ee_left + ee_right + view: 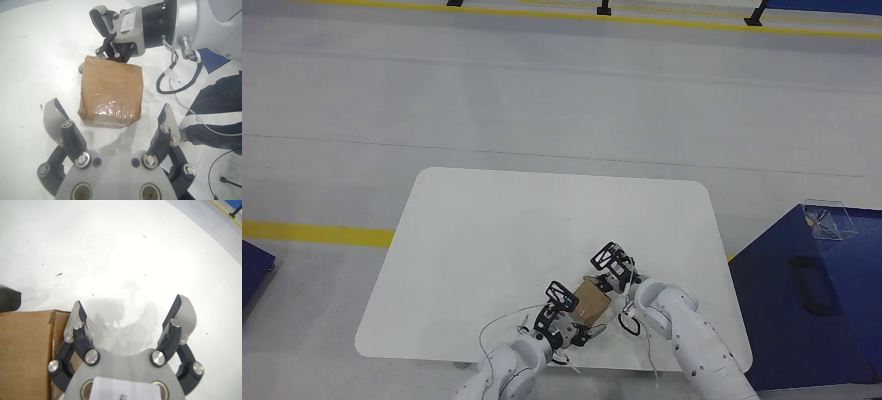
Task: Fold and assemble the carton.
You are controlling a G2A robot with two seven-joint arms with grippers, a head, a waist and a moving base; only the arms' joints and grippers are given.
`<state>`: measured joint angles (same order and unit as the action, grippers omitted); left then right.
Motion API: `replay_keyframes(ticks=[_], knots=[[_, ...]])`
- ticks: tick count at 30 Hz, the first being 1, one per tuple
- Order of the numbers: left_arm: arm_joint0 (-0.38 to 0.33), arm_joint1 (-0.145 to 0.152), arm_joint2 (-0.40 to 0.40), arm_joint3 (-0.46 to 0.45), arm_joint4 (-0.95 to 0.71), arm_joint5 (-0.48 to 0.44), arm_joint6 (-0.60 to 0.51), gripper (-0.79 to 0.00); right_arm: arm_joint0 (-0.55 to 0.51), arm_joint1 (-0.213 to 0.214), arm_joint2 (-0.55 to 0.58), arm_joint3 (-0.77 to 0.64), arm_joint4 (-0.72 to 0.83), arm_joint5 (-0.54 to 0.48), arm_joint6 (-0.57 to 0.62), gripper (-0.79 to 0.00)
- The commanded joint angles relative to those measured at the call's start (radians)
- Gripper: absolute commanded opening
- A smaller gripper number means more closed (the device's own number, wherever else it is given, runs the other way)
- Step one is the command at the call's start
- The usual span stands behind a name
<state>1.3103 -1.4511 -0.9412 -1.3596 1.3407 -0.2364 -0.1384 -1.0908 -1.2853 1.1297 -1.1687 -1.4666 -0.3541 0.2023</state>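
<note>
Seemingly closed, taped carton (pixel 111 94)

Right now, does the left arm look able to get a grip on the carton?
Probably yes. The left gripper is open, and the carton lies right at its fingertips and looks narrower than the gap. The right gripper, also open, sits at the carton's far side, not in the way.

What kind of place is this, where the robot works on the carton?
Probably an industrial hall or a robot test area, not a home: a wide grey floor painted with yellow lines, and one plain white table standing alone in the open space.
</note>
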Motion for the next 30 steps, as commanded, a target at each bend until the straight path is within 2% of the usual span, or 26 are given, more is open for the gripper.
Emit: replay_keyframes(ticks=[1, 7, 8, 10, 11, 12, 14, 16, 23, 26, 30], knots=[[0.001, -0.003, 0.015, 0.009, 0.015, 0.02, 0.021, 0.0, 0.004, -0.001, -0.001, 0.01, 0.004, 0.003, -0.004, 0.0], [-0.013, -0.008, 0.026, 0.044, 0.006, 0.035, 0.046, 0.0, 0.009, 0.002, 0.01, 0.028, 0.009, 0.001, -0.011, 0.0], [-0.015, -0.008, 0.024, 0.048, 0.003, 0.036, 0.05, -0.018, 0.008, 0.002, 0.01, 0.028, 0.009, 0.001, -0.011, 0.0], [-0.017, -0.008, 0.02, 0.052, -0.004, 0.042, 0.062, -0.151, 0.007, 0.002, 0.011, 0.028, 0.01, 0.002, -0.012, 0.0], [-0.018, -0.007, 0.018, 0.053, -0.006, 0.04, 0.064, -0.252, 0.005, 0.002, 0.011, 0.027, 0.011, 0.003, -0.013, 0.0], [-0.019, -0.007, 0.017, 0.053, -0.006, 0.041, 0.064, -0.394, 0.004, 0.002, 0.011, 0.027, 0.013, 0.003, -0.015, 0.0], [-0.018, -0.006, 0.014, 0.051, -0.01, 0.039, 0.063, -0.523, 0.003, 0.002, 0.011, 0.028, 0.012, 0.005, -0.016, 0.0], [-0.018, -0.005, 0.013, 0.051, -0.014, 0.036, 0.052, -0.785, 0.002, 0.002, 0.012, 0.03, 0.015, 0.009, -0.018, 0.0], [-0.005, -0.005, -0.014, 0.022, -0.129, 0.005, 0.054, -0.785, 0.01, 0.005, 0.045, 0.043, 0.024, 0.079, -0.04, 0.0], [0.0, -0.009, -0.04, 0.008, -0.27, -0.007, 0.036, -0.785, 0.012, 0.008, 0.081, 0.044, 0.065, 0.094, -0.045, 0.0], [-0.01, -0.021, -0.101, 0.023, -0.658, 0.012, -0.105, -0.785, 0.014, 0.018, 0.135, 0.039, 0.108, 0.088, -0.025, 0.0]])
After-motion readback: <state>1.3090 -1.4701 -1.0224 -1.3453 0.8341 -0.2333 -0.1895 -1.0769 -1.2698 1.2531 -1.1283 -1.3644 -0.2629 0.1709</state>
